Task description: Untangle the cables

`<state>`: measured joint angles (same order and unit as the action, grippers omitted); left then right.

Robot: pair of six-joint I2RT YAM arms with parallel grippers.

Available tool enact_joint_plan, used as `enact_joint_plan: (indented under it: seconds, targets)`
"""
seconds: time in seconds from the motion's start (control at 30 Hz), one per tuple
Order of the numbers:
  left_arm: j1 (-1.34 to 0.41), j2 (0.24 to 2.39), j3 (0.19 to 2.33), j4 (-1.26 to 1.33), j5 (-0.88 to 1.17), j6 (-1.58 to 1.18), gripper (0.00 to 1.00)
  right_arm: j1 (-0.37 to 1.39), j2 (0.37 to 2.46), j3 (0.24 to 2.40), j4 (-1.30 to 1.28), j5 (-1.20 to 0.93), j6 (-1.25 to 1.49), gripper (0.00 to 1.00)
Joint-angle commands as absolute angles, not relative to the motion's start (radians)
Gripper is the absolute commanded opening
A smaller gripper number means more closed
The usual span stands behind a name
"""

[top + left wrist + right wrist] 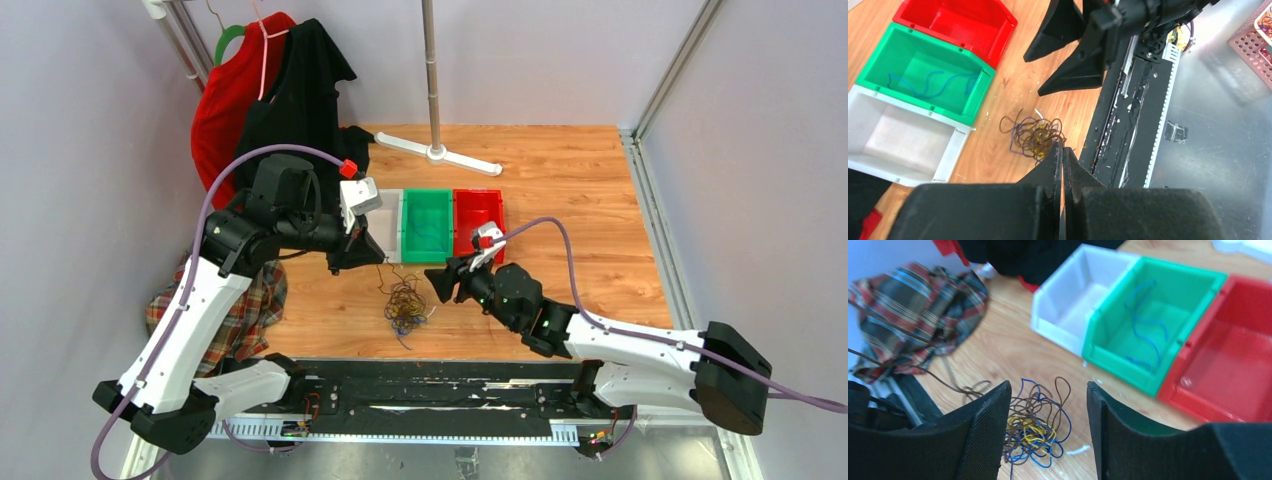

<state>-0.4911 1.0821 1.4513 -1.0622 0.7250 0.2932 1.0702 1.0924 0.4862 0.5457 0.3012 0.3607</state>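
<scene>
The cables (403, 305) hang in one small tangle of brown, blue and yellow wires from my left gripper, above the wooden table, in front of the bins. The tangle also shows in the left wrist view (1037, 136) and the right wrist view (1035, 427). One blue cable (1143, 330) lies apart in the green bin (426, 250). My left gripper (1063, 146) is shut, its tip high above the table; a brown loop is pinched at the tip. My right gripper (1048, 385) is open beside the tangle, to its right in the top view (437, 283).
A white bin (392, 200), the green bin and a red bin (478, 205) stand in a row behind the tangle. A plaid cloth (245, 310) lies at the left edge. Red and black clothes (270, 90) hang at the back left. A stand's white foot (440, 152) rests behind the bins.
</scene>
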Motion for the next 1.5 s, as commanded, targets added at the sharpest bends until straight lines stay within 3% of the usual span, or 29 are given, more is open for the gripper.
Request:
enact_joint_plan:
  seconds: [0.0, 0.33, 0.97, 1.47]
  targets:
    - [-0.491, 1.083, 1.447, -1.069, 0.715, 0.312, 0.0, 1.078, 1.074, 0.586, 0.431, 0.209, 0.281, 0.58]
    - [-0.491, 1.072, 1.442, -1.069, 0.715, 0.302, 0.01, 1.153, 1.205, 0.744, 0.484, 0.126, 0.201, 0.6]
    - [-0.491, 1.071, 1.506, -1.069, 0.794, 0.228, 0.01, 1.142, 1.49, 0.795, 0.67, 0.174, 0.206, 0.56]
    - [-0.491, 1.129, 1.822, -1.068, 0.749, 0.157, 0.0, 1.117, 1.661, 0.575, 0.786, 0.24, 0.335, 0.46]
